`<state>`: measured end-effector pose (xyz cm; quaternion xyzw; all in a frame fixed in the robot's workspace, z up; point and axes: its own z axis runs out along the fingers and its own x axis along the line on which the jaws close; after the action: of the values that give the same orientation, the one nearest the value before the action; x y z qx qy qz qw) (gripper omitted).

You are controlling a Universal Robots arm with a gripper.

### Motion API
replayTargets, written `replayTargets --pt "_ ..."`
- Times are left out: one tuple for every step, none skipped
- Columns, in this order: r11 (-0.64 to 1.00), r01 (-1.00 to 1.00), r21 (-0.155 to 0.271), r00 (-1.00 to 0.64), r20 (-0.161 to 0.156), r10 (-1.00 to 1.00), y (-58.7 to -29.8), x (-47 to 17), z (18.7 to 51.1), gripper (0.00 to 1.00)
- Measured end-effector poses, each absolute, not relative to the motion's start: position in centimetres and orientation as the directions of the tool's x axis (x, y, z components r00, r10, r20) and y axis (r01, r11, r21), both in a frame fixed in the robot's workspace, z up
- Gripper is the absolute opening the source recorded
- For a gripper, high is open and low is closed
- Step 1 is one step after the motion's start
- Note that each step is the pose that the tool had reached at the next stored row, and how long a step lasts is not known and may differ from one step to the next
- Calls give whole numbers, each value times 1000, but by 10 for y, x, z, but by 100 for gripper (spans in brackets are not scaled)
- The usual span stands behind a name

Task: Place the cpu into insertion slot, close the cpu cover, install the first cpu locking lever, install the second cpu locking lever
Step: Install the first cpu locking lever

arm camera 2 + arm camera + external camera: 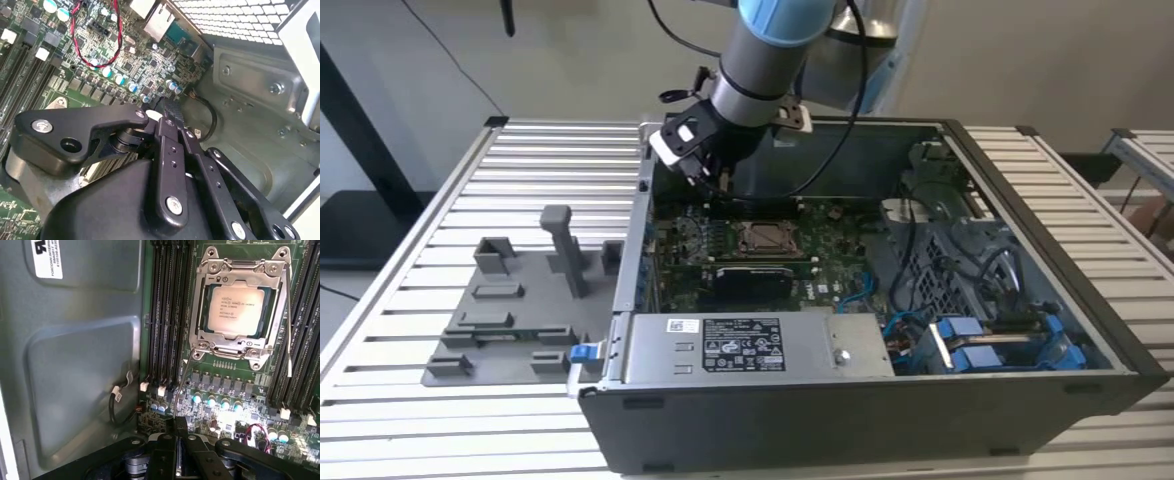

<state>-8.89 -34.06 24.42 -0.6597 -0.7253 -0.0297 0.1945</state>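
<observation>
Silver-grey cpu (236,308) with dark print, framed by a dark-silver cpu cover (235,338), on a green motherboard (200,371) beyond the black jaws; plain grey case wall (75,390) beside them.

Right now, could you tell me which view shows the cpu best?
The first wrist view: the cpu lies face-on, framed by the cpu cover. The exterior view shows it small; the second wrist view faces other motherboard parts.

First wrist view: claw (177,424) body cut by edge; exterior view: cpu (765,237) detail too small.
</observation>
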Motion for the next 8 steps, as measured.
replayTargets --pt "128 969 -213 -54 322 945 -341 -89 246 11" --pt "128 969 -213 -54 323 945 -342 -89 247 11" --pt "128 969 -213 -54 323 945 -342 -89 249 11" --pt "128 969 -213 -54 324 945 -343 -89 250 11" --pt "128 968 -214 -54 324 945 -344 -89 252 11" --pt "129 968 -214 -54 324 944 -344 -89 253 11" --pt "129 968 -214 -54 325 944 -345 -89 254 11" --pt "129 968 -215 -53 325 944 -345 -88 255 11"
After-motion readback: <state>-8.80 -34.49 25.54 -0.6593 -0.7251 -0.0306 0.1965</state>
